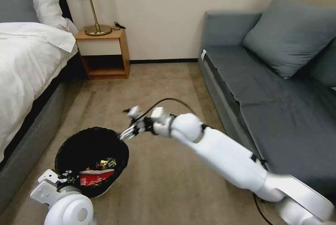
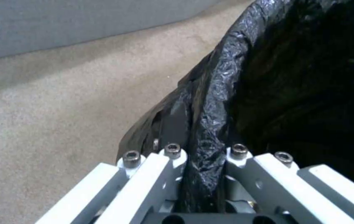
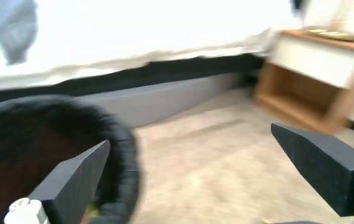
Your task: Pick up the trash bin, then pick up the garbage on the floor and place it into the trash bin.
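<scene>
The trash bin (image 1: pixel 70 149), lined with a wrinkly black bag, stands low at the left on the carpet. In it lie a red-and-white packet (image 1: pixel 96 177) and a yellow-brown snack wrapper (image 1: pixel 106 163). My left gripper (image 1: pixel 62 177) is at the bin's near rim. The left wrist view has that gripper (image 2: pixel 204 152) shut on the bag-covered rim (image 2: pixel 222 77). My right gripper (image 1: pixel 127 122) hovers just above the bin's far right rim. Its black fingers (image 3: pixel 77 174) stand wide open with nothing between them, and the bin (image 3: pixel 119 137) lies beside one finger.
A bed (image 1: pixel 24 64) with white sheets runs along the left. A wooden nightstand (image 1: pixel 103 53) with a brass lamp (image 1: pixel 92 8) stands against the back wall. A grey sofa (image 1: pixel 273 88) lines the right. Bare beige carpet (image 1: pixel 164 85) lies between them.
</scene>
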Controlling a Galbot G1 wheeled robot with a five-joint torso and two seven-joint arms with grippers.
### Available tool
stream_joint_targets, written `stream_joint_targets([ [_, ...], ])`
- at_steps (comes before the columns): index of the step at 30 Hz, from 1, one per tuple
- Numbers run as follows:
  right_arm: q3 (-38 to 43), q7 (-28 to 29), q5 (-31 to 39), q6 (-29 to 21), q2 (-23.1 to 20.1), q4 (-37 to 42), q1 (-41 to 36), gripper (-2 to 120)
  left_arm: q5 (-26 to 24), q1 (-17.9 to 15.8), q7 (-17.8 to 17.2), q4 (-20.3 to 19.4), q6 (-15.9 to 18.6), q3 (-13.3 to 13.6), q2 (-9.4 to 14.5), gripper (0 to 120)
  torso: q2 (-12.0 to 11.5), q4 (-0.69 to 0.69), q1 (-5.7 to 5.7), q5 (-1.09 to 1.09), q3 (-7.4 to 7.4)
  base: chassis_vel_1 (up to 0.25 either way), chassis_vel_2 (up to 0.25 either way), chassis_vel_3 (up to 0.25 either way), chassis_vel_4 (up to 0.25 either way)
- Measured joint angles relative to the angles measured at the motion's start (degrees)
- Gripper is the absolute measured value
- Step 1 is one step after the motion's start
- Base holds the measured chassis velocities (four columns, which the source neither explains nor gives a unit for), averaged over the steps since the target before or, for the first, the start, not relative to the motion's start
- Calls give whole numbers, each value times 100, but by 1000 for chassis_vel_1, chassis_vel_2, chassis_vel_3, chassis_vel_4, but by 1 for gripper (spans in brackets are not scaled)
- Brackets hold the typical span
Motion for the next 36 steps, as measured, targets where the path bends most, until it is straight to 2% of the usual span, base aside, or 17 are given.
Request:
stream_joint_targets([
  [2, 373, 355, 70, 0, -112, 197, -353, 100, 0, 0, 0, 17, 0, 30, -3, 0, 0, 1, 0, -1, 0, 0, 0, 0, 0],
  [3, 373, 355, 70, 0, -112, 197, -353, 100, 0, 0, 0, 17, 0, 30, -3, 0, 0, 1, 0, -1, 0, 0, 0, 0, 0],
  [7, 1112, 1338, 328, 44, -390, 631, -1189, 100, 10, -5, 0, 37, 0, 81, 7, 0, 0, 0, 0, 0, 0, 0, 0, 0, 0],
  [14, 1671, 2045, 397, 446, -713, 824, -2018, 100, 24, 0, 0, 48, 0, 128, 22, 0, 0, 0, 0, 0, 0, 0, 0, 0, 0],
  [17, 1944, 2599, 504, 807, -804, 917, -2566, 100, 27, -12, 0, 66, 0, 133, 31, 0, 0, 0, 0, -1, -1, 0, 0, 0, 0],
  [19, 1997, 2708, 512, 910, -808, 942, -2704, 100, 27, -13, 1, 71, 0, 135, 30, 0, 0, 0, 0, 0, -1, 0, 0, 0, 0],
  [23, 2102, 3344, 501, 1606, -827, 1051, -3449, 100, 33, -26, 0, 109, -5, 157, 33, 0, 0, -1, 0, 0, -1, 0, 0, 0, 0],
  [24, 2102, 3344, 501, 1606, -827, 1051, -3449, 100, 33, -26, 0, 109, -5, 157, 33, 0, 0, -1, 0, 0, -1, 0, 0, 0, 0],
  [27, 2196, 3432, 252, 2089, -724, 1042, -3791, 100, 35, -50, 1, 119, -5, 181, 30, 0, 0, 0, 0, 0, -1, 0, 0, 0, 0],
  [33, 2262, 3416, 135, 2259, -674, 1057, -3968, 100, 35, -45, 0, 121, -5, 189, 26, 0, 0, 1, 0, -1, -1, 0, 0, 0, 0],
  [36, 2388, 3314, -52, 2526, -633, 1116, -4263, 100, 35, -36, 0, 137, -5, 182, 67, 0, 0, 0, 0, -2, -1, 0, 0, 0, 0],
])
